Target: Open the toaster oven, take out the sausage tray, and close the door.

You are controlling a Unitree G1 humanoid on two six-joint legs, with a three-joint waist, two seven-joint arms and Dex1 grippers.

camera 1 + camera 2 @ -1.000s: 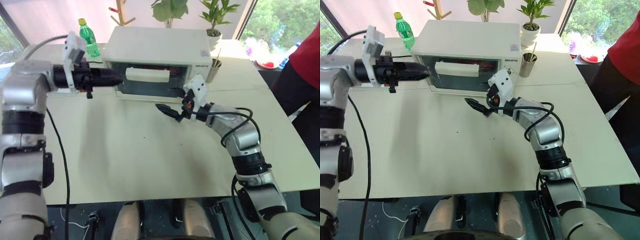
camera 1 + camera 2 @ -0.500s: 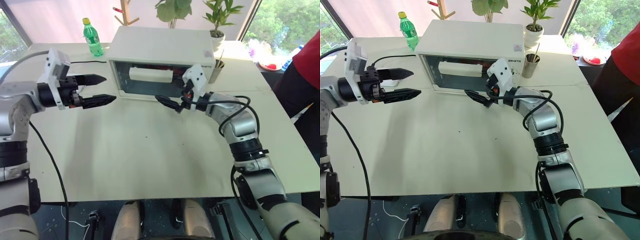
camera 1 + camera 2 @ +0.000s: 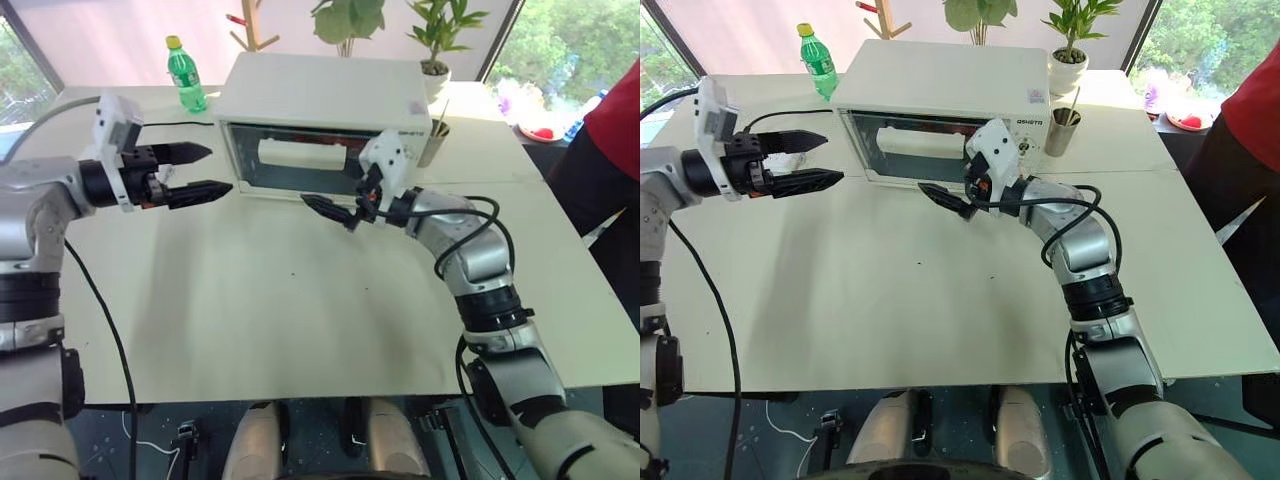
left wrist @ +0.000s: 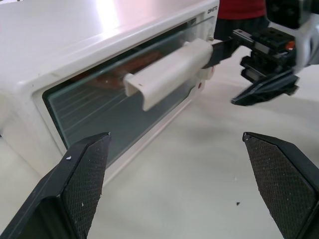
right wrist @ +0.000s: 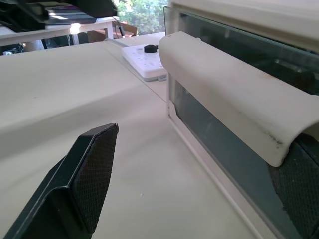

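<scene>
left eye view had bare table [image 3: 300, 320] nearest, wide and free out to its front edge. further on, two grippers hung above it, each spread wide and holding nothing: left gripper [image 3: 198, 170] off the oven's left corner, right gripper [image 3: 325, 206] just before the door [image 3: 300, 165], near its handle [image 3: 297, 152]. one oven [image 3: 320, 110] stood shut; something reddish-brown showed behind the glass. beyond stood one bottle [image 3: 184, 76], one cup [image 3: 429, 140] and two plants [image 3: 345, 22].
</scene>
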